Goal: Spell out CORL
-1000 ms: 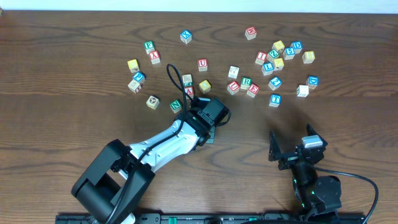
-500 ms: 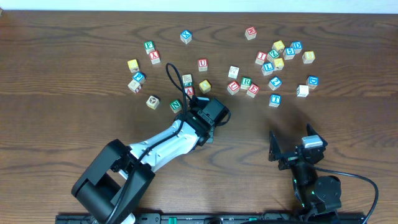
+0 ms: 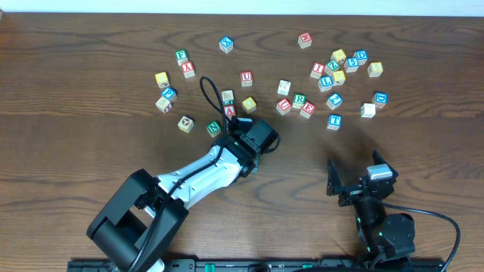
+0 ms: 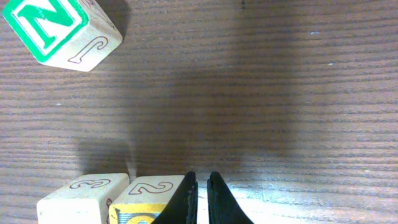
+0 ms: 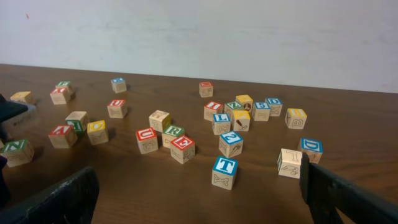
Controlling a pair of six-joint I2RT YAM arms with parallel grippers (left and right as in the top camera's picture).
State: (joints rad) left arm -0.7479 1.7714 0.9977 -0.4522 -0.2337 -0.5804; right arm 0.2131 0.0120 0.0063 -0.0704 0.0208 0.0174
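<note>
Quick update from my end: my left fingers (image 4: 191, 190) are pressed together with nothing between them. The tips sit low over the desk (image 4: 280, 93), down and to the right of the green N cube (image 4: 59, 28). Compared with a second ago, basically nothing has moved (fingers just as shut, every cube where it was). So I'd call that zero progress on CORL: no letter picked up, no row started.

Right beside my left fingers, below the green N cube in the wrist view, is a yellow-faced cube (image 4: 146, 196) with an outlined 2 on its side. A plain cube (image 4: 84, 190) marked 2 is tight against it. I can't tell if I'm touching the yellow one, or what letter it carries.

Going outward, from overhead: a yellow-topped cube (image 3: 249, 103) sits near the green N cube, back and to its right, letter unreadable. The green R cube (image 3: 299, 99) is well to the right of the green N cube. The blue L cube (image 3: 326, 81) is farther right again, in the crowded bunch.

My right fingers (image 5: 68, 196) are spread wide and empty, far right of the green N cube and nearer my base.

The cubes are square-edged pale wood with painted tops and thin line drawings on the sides. The desk is flat, dark woodgrain, and my fingers are matte black and tapered.
</note>
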